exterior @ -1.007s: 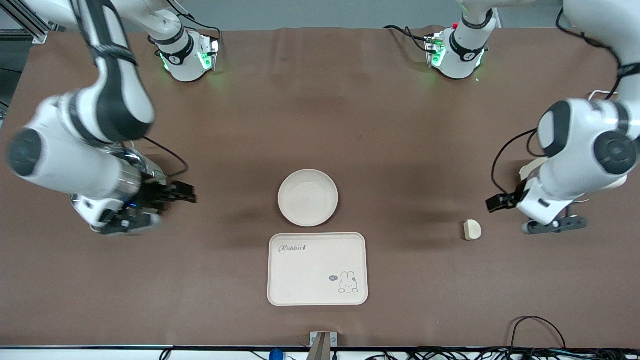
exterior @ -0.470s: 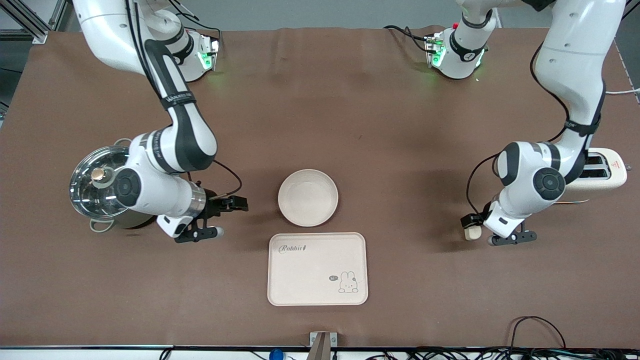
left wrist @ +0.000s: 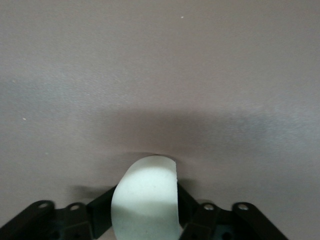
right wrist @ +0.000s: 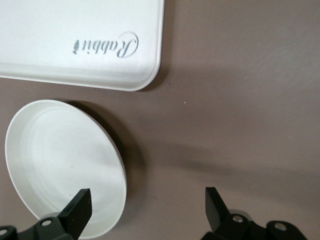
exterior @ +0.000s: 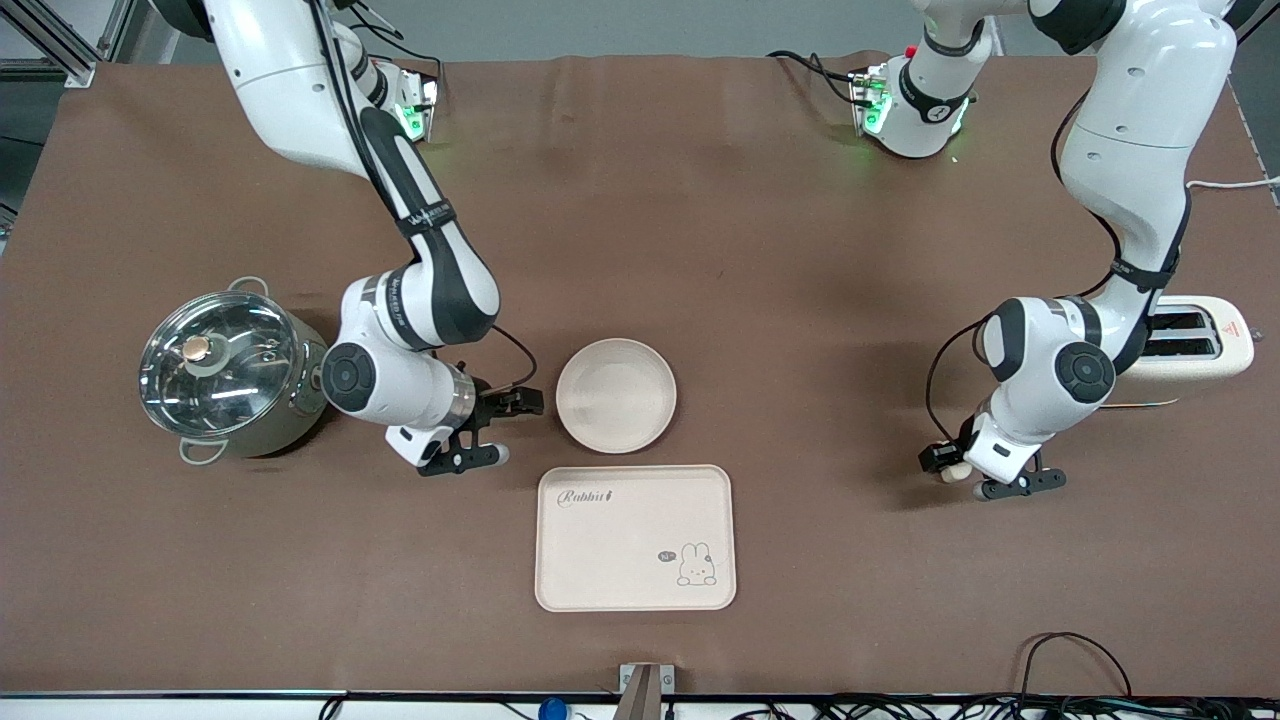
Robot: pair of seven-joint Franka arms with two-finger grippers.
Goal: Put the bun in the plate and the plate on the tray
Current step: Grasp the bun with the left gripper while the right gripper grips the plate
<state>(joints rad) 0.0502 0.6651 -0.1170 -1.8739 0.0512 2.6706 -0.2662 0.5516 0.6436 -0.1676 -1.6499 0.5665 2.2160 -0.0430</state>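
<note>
The bun, a small cream-white lump, rests on the brown table toward the left arm's end, and only a sliver of the bun shows in the front view. My left gripper is down on it, shut on the bun with a black finger against each side. The round plate lies empty mid-table, with the Rabbit tray just nearer the front camera. My right gripper stands open beside the plate on the right arm's side. In the right wrist view one fingertip overlaps the plate's rim.
A steel pot with a glass lid stands toward the right arm's end, close by the right arm's wrist. A cream toaster sits by the left arm's elbow. Cables run along the table's front edge.
My left gripper came down over the bun and closed on it. The right arm swung from beside the pot toward the plate, its gripper staying open.
</note>
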